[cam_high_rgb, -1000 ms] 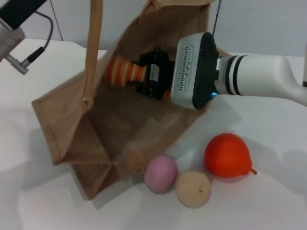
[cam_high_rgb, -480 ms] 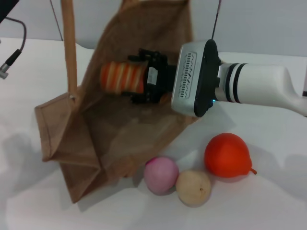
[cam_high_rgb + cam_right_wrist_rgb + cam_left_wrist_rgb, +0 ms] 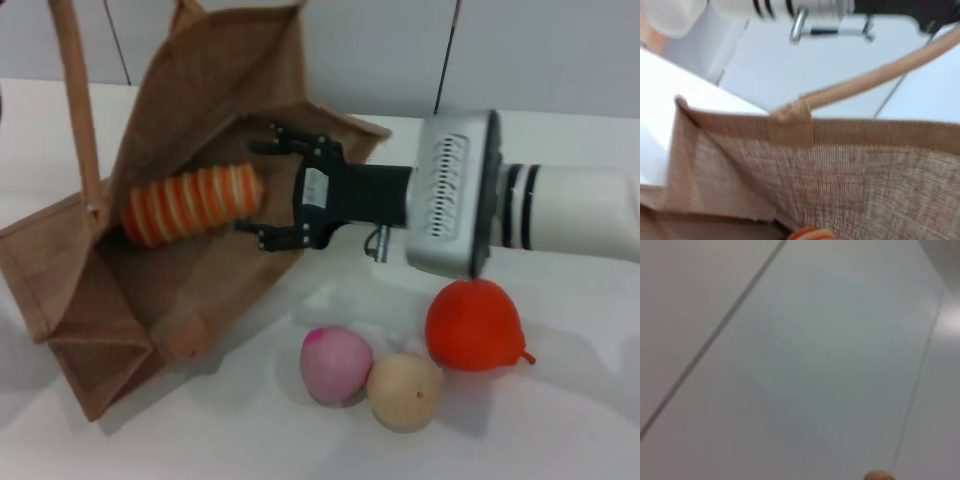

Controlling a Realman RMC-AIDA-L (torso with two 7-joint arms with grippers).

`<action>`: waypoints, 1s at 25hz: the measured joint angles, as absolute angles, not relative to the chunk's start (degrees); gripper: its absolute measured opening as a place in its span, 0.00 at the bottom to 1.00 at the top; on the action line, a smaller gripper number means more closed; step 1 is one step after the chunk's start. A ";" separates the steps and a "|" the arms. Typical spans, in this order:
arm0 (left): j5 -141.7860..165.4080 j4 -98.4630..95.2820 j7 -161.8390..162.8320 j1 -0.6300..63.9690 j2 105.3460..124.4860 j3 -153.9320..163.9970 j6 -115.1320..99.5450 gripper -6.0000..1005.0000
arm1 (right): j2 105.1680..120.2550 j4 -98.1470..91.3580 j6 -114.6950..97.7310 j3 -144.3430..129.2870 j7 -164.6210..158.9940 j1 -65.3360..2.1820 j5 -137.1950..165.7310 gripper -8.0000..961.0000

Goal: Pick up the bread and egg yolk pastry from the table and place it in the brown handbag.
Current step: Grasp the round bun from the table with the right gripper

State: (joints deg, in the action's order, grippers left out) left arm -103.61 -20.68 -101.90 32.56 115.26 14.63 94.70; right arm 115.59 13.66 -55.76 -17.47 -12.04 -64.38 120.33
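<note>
Bread (image 3: 193,205), one, inside brown handbag (image 3: 150,300); right gripper (image 3: 268,187) fingers spread at mouth; one egg yolk pastry (image 3: 402,391) on table (image 3: 560,420).

Brown handbag (image 3: 150,250): mouth gaping toward the right pincer (image 3: 272,187), whose spread fingers stand at its rim; bread (image 3: 192,205) lies across the interior. Bench (image 3: 560,420): egg yolk pastry (image 3: 402,391) wedged between pink ball (image 3: 335,364) and orange-red fruit (image 3: 474,325); bare surface beyond them
</note>
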 joint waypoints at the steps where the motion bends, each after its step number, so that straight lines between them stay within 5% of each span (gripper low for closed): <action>1: -103.63 -20.55 -101.95 32.06 115.20 14.14 94.57 0.16 | 115.45 13.29 -57.46 -17.49 -12.80 -63.68 120.65 0.92; 7: -103.57 -20.09 -102.59 30.62 115.20 12.78 94.28 0.16 | 114.45 3.65 -71.44 -17.54 -31.74 -59.21 128.47 0.92; 14: -103.05 -20.03 -103.06 30.66 115.60 13.08 92.50 0.16 | 115.79 -12.21 -82.02 -18.85 -61.77 -58.16 141.85 0.92; 25: -101.46 -19.26 -104.09 31.09 115.77 13.34 89.66 0.17 | 115.95 -12.41 -82.14 -22.34 -63.44 -56.87 143.15 0.92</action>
